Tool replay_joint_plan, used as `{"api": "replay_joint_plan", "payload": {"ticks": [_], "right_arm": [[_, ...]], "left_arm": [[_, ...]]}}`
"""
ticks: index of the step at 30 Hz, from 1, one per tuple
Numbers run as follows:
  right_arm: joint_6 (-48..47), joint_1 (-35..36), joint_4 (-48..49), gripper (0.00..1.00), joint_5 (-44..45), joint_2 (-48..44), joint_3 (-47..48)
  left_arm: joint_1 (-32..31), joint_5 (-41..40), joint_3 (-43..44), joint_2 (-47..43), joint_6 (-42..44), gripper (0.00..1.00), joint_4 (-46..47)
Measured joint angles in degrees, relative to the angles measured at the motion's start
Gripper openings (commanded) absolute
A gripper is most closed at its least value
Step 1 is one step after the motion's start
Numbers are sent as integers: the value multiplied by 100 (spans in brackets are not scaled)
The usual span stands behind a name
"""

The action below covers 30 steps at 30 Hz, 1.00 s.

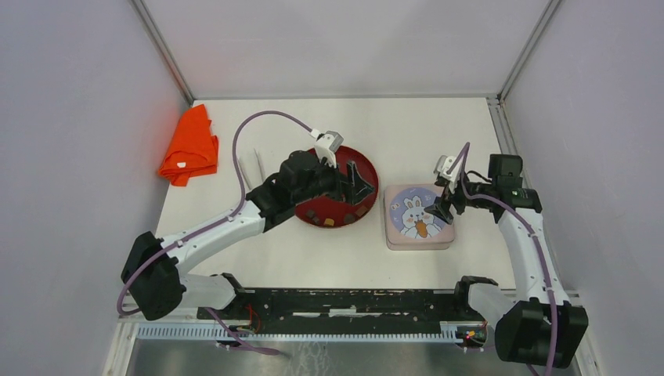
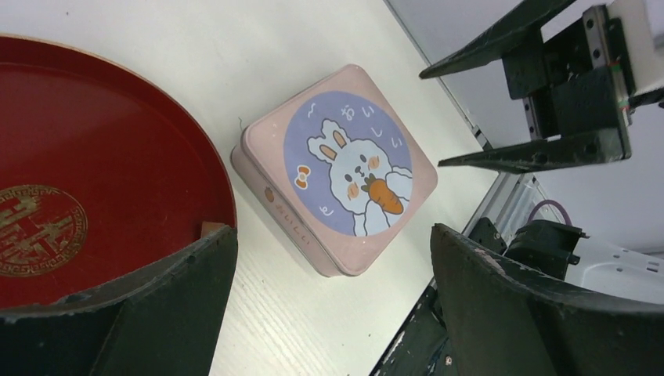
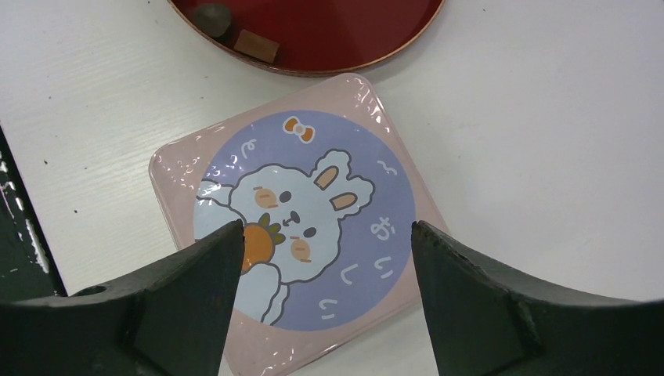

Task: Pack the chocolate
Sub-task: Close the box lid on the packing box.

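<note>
While the pink tin (image 1: 419, 221) with the rabbit on its lid sits shut on the white table (image 1: 313, 258), both arms reach in toward it from opposite sides. The left arm stretches out low from its base with the elbow bent, and its wrist is over the red plate (image 2: 117, 141) that lies just left of the tin. The left gripper (image 1: 358, 182) hangs above the half of the plate nearer the tin, jaws spread wide with nothing between them. The right arm rises from its base and folds forward at the elbow. The right gripper (image 1: 442, 207) points left and slantingly down, more sideways than down, over the tin's right part, jaws also wide apart and empty; whether it touches the lid I cannot tell. The chocolate (image 1: 329, 222) lies as a few small brown and tan pieces along the plate's near rim, left of the tin and outside it. An orange cloth (image 1: 190, 146) lies well to the tin's left.
</note>
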Motion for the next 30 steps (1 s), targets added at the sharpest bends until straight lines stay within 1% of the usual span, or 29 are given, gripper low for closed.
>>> {"api": "replay_joint_plan", "payload": {"ticks": [4,11,13,17,19,24,30], "right_arm": [[400,-247,13,85,28,142,155],[861,-1078,24,87,17,599,271],[962,-1196,31,87,35,697,271],[1217,-1224,160,86,168,833,212],[1335,-1222,214,86,232,938,201],[1532,-1224,446,85,647,1318,140],[1576,-1228,490,82,835,1661,-7]], "left_arm": [[0,74,-170,0,-105,97,96],[0,190,-205,144,-363,97,426],[0,236,-205,247,-428,97,503],[0,291,-205,468,-492,96,603],[0,280,-205,601,-516,92,625],[-42,243,-199,916,-669,91,623],[-450,-70,-188,1311,-907,91,568]]}}
